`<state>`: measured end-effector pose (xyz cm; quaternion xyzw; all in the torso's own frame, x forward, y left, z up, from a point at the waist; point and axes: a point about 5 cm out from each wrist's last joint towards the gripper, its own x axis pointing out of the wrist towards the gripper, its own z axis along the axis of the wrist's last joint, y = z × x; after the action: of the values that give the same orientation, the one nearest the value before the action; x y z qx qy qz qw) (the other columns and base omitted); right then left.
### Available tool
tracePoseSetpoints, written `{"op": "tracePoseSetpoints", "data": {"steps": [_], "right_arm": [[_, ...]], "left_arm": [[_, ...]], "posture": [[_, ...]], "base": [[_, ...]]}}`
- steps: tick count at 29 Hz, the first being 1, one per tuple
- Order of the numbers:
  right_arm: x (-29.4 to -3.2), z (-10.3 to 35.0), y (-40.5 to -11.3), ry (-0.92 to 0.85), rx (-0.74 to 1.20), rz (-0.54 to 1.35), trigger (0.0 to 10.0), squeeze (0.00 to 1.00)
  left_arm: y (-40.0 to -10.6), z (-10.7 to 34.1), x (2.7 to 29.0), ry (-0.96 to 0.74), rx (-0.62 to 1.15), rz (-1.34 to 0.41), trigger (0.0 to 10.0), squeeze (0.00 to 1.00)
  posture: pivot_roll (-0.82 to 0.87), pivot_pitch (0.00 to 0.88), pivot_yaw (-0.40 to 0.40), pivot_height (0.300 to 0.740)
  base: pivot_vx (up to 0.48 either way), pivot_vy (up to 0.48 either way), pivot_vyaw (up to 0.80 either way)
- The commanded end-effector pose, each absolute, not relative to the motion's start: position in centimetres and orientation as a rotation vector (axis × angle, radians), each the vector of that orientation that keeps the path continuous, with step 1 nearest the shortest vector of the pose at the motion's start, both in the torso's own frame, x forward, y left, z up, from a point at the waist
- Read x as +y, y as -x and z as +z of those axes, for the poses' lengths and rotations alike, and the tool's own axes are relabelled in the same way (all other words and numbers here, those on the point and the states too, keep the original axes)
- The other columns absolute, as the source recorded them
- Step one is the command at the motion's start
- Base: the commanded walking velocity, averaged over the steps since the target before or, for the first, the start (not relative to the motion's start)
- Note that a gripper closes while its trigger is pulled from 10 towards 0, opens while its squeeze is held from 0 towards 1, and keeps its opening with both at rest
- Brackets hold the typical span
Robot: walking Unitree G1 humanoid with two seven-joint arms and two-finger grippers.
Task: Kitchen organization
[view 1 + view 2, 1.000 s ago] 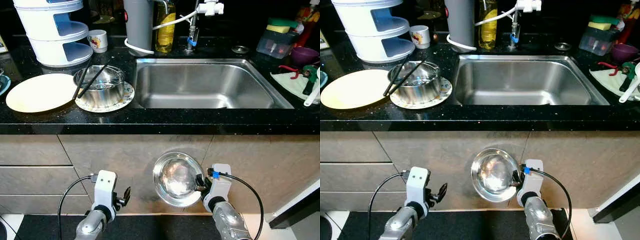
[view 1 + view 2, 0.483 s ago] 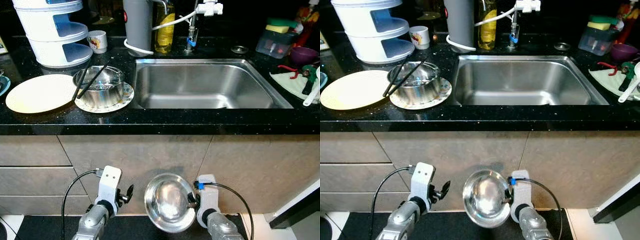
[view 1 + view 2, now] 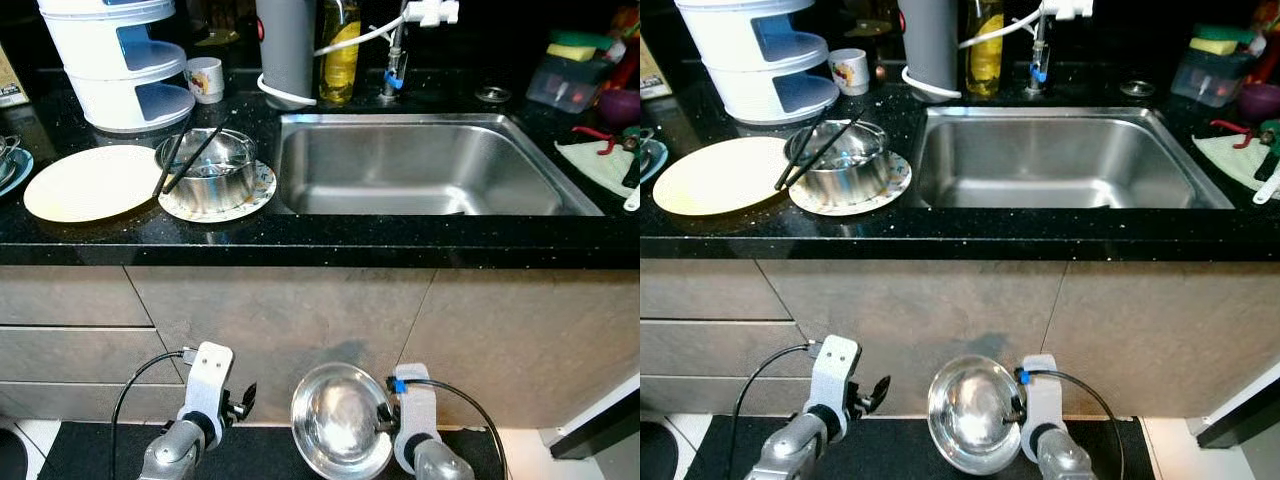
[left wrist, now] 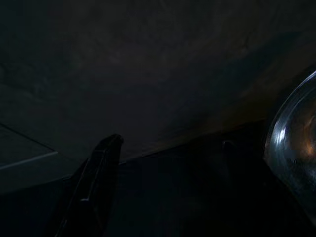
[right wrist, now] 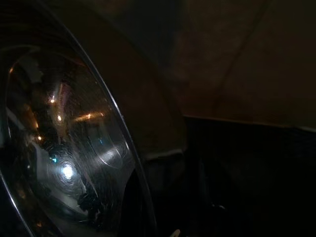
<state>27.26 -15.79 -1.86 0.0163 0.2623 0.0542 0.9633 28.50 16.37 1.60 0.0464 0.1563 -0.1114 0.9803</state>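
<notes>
You are facing a black stone counter point(image 3: 300, 245) with a steel sink point(image 3: 430, 170) set into it, seen from the robot's head. Low in front of the cabinet doors, your right gripper point(image 3: 388, 422) pinches the rim of a shiny steel bowl point(image 3: 340, 420), holding it tilted so its hollow faces up toward the camera. The bowl hangs below counter height, above a dark floor mat point(image 3: 270, 455). In the right wrist view the bowl's inside point(image 5: 64, 148) glints with small lights.

Your left gripper point(image 3: 243, 402) hangs just left of the bowl, holding nothing; whether its fingers are apart or together, you cannot tell. In the dark left wrist view one black finger point(image 4: 94, 182) and the bowl's edge point(image 4: 291, 153) can be made out.

On the counter left of the sink sits a second steel bowl point(image 3: 208, 170) on a patterned plate point(image 3: 255, 195), with black chopsticks point(image 3: 195, 158) resting across it. Beside it lies a pale yellow plate point(image 3: 90, 185). Behind them stand a white tiered container point(image 3: 120, 60) and a small mug point(image 3: 207, 80).
</notes>
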Motion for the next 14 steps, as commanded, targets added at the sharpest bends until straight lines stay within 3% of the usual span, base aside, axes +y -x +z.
{"op": "tracePoseSetpoints", "data": {"steps": [1, 7, 14], "right_arm": [[-16.0, -1.3, -27.5, -0.029, 0.474, 0.083, 10.0, 0.0], [-16.6, -2.0, -26.3, 0.014, 0.453, 0.058, 10.0, 0.0], [-17.0, -1.5, -26.1, -0.008, 0.382, 0.032, 10.0, 0.0]], "left_arm": [[-27.6, 0.4, 16.8, -0.106, 0.374, -0.196, 10.0, 0.0], [-25.9, -1.0, 17.0, -0.118, 0.41, -0.117, 10.0, 0.0], [-24.0, -2.7, 16.1, -0.105, 0.466, -0.16, 10.0, 0.0]], "posture": [[-0.11, 0.195, -0.033, 0.74], [-0.09, 0.163, -0.065, 0.74], [-0.11, 0.128, -0.041, 0.74]], "base": [[0.0, 0.0, 0.0], [0.0, 0.0, 0.0], [0.0, 0.0, 0.0]]}}
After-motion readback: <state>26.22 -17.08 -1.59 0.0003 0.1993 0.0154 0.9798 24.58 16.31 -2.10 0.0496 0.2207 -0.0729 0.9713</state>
